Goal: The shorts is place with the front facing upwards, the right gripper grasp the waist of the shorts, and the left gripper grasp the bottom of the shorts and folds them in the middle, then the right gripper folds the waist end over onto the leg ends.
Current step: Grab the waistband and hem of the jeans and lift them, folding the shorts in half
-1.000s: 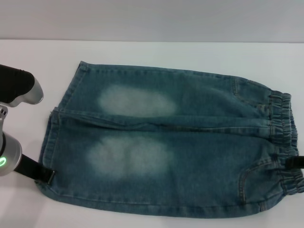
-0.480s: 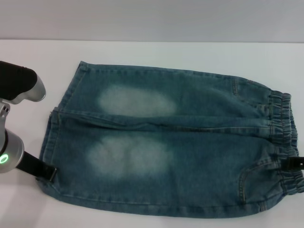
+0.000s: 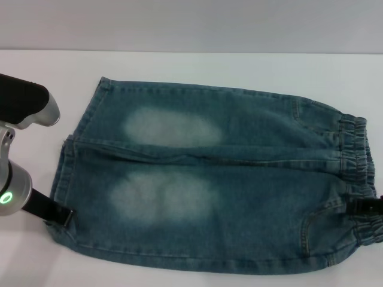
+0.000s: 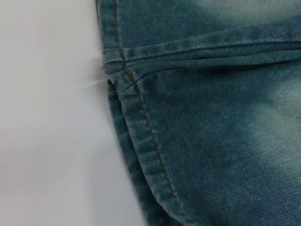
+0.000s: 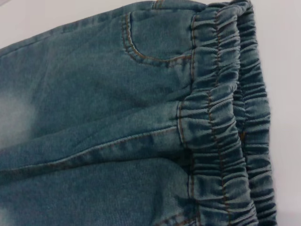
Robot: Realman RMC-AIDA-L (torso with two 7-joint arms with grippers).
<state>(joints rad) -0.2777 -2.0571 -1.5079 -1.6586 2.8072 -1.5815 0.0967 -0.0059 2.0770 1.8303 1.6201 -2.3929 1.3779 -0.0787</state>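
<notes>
One pair of denim shorts (image 3: 209, 179) lies flat on a white counter (image 3: 197, 66). The left end effector (image 3: 60, 216) touches the two stitched hems (image 3: 66, 173); I cannot tell its grip. The shorts show two faded patches. The right end effector (image 3: 366, 205) touches the puckered waist (image 3: 359, 173); grip unclear.

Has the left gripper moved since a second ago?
Yes. The left gripper has crept rightward on the near leg hem of the shorts, which lie unmoved.

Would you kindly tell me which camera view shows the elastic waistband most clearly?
The right wrist view: the waistband fills it, puckers and stitching plain. The head view shows it only at the picture's edge; the left wrist view shows only hem.
</notes>
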